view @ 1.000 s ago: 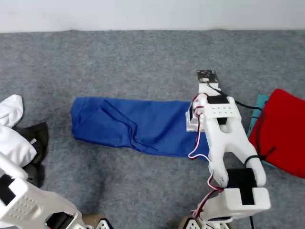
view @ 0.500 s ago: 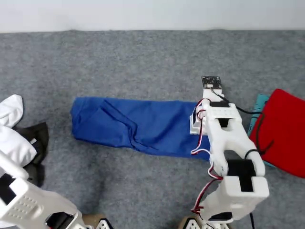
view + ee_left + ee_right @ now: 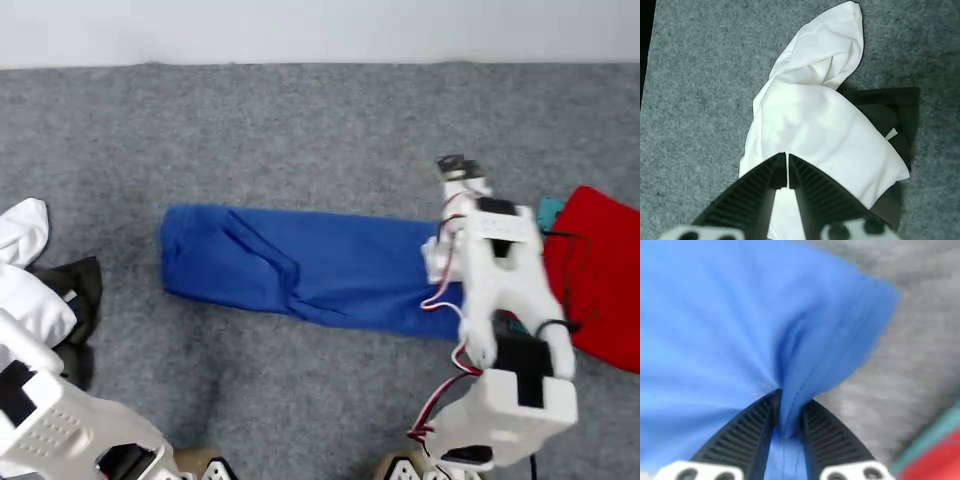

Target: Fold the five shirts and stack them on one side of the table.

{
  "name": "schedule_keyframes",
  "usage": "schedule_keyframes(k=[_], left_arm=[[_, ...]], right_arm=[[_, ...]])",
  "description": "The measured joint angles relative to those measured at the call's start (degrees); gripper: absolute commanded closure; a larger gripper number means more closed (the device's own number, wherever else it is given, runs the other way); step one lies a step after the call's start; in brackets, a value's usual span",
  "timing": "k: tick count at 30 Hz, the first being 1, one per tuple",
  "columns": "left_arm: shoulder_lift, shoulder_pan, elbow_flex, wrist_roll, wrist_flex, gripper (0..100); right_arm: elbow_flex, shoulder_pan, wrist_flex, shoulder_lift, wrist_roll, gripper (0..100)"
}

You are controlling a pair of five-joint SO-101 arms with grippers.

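Right arm has swung right since a second ago, dragging the blue shirt [image 3: 300,265] along. The shirt's left end now sits further right, and the arm overlaps the red shirt [image 3: 600,270]. Right gripper [image 3: 790,405] fingers narrow, pinching the blue shirt's hem. Left gripper [image 3: 787,156] fingers pressed together, holding nothing, over the white shirt [image 3: 810,115], which lies on the black shirt [image 3: 890,112] at the table's left edge. Blue shirt stretched across mid-table. Teal cloth [image 3: 548,212] edge under the red. Grey felt table [image 3: 300,120], white wall [image 3: 300,30] behind.
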Motion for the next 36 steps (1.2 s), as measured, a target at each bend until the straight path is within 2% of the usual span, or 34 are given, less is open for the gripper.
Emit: schedule_keyframes(k=[4,7,11,17,26,36], left_arm=[[0.0,0.0,0.0,0.0,0.0,98],[0.0,0.0,0.0,0.0,0.0,98],[0.0,0.0,0.0,0.0,0.0,98],[0.0,0.0,0.0,0.0,0.0,98],[0.0,0.0,0.0,0.4,0.0,98],[0.0,2.0,0.0,1.4,0.0,98]], right_arm=[[-4.7,5.3,4.1,-2.1,6.9,98.8],[-9.1,5.4,9.8,-2.5,9.8,98.8],[-15.6,-0.7,18.8,-2.5,10.8,98.8],[-25.2,-16.4,29.0,-2.5,10.8,98.9],[-34.0,-34.2,25.6,-0.3,7.0,98.9],[-43.9,-42.9,16.0,14.8,4.7,98.9]])
